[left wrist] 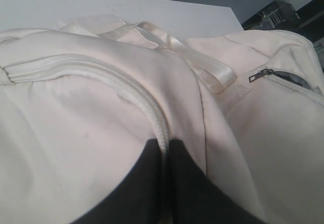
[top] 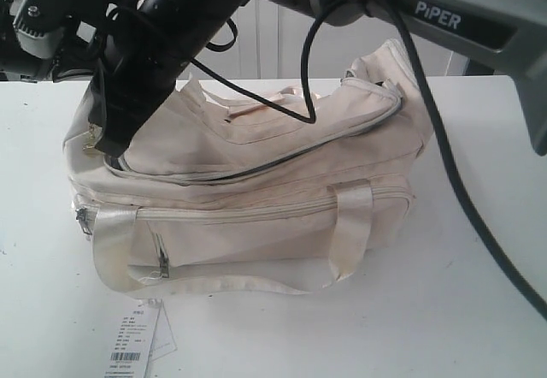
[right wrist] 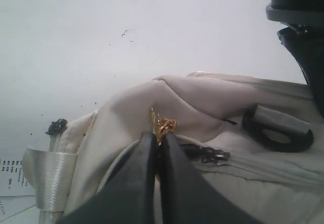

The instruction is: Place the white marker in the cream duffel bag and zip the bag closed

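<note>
Right claw (right wrist: 158,138) fully closed, pinching gold zip pull (right wrist: 163,124) at bag (top: 256,224) end; left claw (left wrist: 164,145) closed on bag's zip seam (left wrist: 101,72); bag lies on white table (top: 479,310).

The cream duffel bag (top: 256,215) rests on a table (top: 385,327), an end effector (top: 113,145) at its left end.

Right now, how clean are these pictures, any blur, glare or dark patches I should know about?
Exterior view: cream duffel bag sharp, evenly lit; paper tag print unreadable. Left wrist view: left gripper is a dark, soft-edged mass against the bag. Right wrist view: right gripper blurred, gold zip pull fuzzy, table washed out.
</note>
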`<act>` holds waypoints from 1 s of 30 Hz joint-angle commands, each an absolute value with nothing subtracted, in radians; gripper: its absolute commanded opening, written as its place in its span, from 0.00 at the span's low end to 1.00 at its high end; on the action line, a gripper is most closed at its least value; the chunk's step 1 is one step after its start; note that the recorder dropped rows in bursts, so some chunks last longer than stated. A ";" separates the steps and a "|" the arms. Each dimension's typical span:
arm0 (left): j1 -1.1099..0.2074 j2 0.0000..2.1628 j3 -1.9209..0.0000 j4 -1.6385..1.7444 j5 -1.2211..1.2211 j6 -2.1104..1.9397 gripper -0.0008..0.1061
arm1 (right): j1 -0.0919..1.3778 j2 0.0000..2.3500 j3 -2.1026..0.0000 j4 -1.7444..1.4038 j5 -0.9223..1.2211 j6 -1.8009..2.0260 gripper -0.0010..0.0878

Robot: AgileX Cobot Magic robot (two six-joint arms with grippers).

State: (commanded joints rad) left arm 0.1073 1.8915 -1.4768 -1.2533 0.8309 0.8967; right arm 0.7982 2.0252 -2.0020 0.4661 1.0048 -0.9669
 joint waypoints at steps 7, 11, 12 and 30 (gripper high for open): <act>0.107 1.892 -1.477 -1.253 0.831 0.897 0.01 | 0.798 2.015 -2.002 0.484 1.037 -0.991 0.01; 0.107 1.892 -1.477 -1.253 0.831 0.897 0.01 | 0.798 2.005 -2.002 0.484 1.042 -0.991 0.01; 0.107 1.892 -1.477 -1.253 0.831 0.897 0.01 | 0.798 2.005 -2.002 0.487 1.045 -0.991 0.01; 0.107 1.896 -1.477 -1.253 0.831 0.897 0.01 | 0.807 2.005 -2.002 0.495 1.136 -1.026 0.01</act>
